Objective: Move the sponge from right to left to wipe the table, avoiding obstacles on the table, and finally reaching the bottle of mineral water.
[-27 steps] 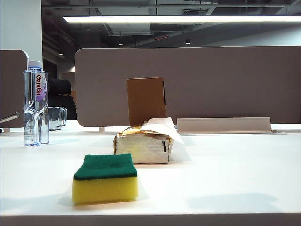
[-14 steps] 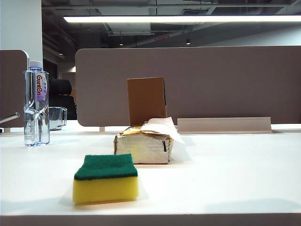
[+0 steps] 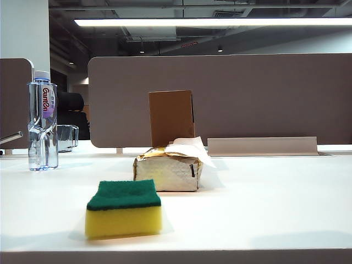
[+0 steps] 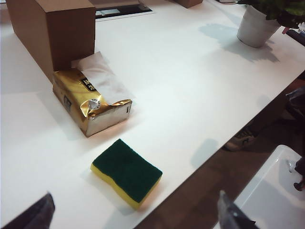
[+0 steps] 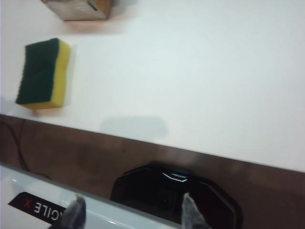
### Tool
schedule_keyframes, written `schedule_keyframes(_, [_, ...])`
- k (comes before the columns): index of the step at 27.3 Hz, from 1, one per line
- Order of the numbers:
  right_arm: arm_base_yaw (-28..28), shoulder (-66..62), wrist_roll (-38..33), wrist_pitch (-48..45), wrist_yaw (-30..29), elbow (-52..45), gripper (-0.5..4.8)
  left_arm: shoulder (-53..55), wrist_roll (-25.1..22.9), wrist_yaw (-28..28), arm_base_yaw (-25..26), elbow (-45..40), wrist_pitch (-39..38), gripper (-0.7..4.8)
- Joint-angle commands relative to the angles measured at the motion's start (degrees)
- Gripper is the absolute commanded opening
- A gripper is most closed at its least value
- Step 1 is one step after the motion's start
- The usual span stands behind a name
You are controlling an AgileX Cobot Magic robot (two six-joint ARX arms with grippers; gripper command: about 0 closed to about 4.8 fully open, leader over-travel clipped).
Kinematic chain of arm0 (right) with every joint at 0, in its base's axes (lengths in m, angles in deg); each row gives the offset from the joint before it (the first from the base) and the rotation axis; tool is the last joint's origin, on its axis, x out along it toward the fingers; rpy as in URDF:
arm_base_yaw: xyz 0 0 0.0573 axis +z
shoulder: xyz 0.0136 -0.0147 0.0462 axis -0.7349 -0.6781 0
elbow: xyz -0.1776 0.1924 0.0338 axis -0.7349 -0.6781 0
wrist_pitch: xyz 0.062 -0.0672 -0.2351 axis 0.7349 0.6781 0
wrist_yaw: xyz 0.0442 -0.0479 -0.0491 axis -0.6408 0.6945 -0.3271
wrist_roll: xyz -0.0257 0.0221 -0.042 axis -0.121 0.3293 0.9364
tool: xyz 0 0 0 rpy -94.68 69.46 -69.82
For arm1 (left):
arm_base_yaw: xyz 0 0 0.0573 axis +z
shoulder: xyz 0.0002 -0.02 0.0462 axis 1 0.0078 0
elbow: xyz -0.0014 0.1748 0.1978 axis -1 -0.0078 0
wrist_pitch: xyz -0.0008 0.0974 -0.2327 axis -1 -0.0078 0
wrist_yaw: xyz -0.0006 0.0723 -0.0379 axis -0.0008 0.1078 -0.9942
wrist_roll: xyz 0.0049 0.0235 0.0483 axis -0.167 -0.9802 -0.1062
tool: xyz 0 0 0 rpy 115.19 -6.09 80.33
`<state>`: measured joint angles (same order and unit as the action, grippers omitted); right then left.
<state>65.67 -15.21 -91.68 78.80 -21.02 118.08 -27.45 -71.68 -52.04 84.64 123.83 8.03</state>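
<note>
The sponge (image 3: 124, 209), yellow foam with its green face up, lies near the front edge of the white table (image 3: 264, 198). Behind it are the obstacles: a crumpled tissue pack (image 3: 168, 170) and an upright cardboard box (image 3: 171, 118). The bottle of mineral water (image 3: 42, 124) stands at the far left. Neither gripper shows in the exterior view. My left gripper (image 4: 136, 214) is open and hangs above the table edge, short of the sponge (image 4: 127, 171). My right gripper (image 5: 133, 210) is open and empty off the table's front, far from the sponge (image 5: 43, 74).
A short clear glass container (image 3: 67, 137) stands behind the bottle. Grey-brown divider panels (image 3: 247, 99) close off the back. A white plant pot (image 4: 257, 28) stands at the table's far end. Under the right gripper are the white robot base (image 5: 38, 200) and a black housing (image 5: 176, 191).
The faint shadow on the table's front right has slid slightly to the right. Sponge, tissue pack, box and bottle have not moved.
</note>
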Motion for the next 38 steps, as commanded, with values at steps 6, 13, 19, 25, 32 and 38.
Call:
schedule_keyframes(6, [-0.04, 0.07, 0.68, -0.13, 2.08, 0.35, 2.60, 0.00, -1.53, -0.07, -1.84, 0.28, -0.13, 4.44])
schedule_keyframes(13, [-0.02, 0.04, 0.24, -0.15, 0.22, 1.05, 2.42, 0.59, -1.49, -0.09, -1.88, -1.14, -1.86, 4.44])
schedule_keyframes(19, [0.00, 0.04, 0.24, -0.09, -0.37, 3.30, 2.42, 2.23, -1.49, -0.31, -2.08, -5.57, -1.81, 4.45])
schedule_keyframes(25, [0.00, 0.07, 0.26, 0.09, -0.63, 3.72, 2.42, 6.67, -1.01, -1.44, -2.23, -6.43, 1.57, 4.67])
schedule_keyframes(32, [0.02, 0.07, 0.28, 0.26, -1.88, 3.72, 2.42, 16.28, -1.09, -1.51, -5.46, -6.43, 6.64, 4.67])
schedule_keyframes(38, [0.02, 0.07, 0.28, 0.28, -2.08, 3.72, 2.42, 25.55, -1.11, 0.66, -7.13, -6.43, 13.73, 4.79])
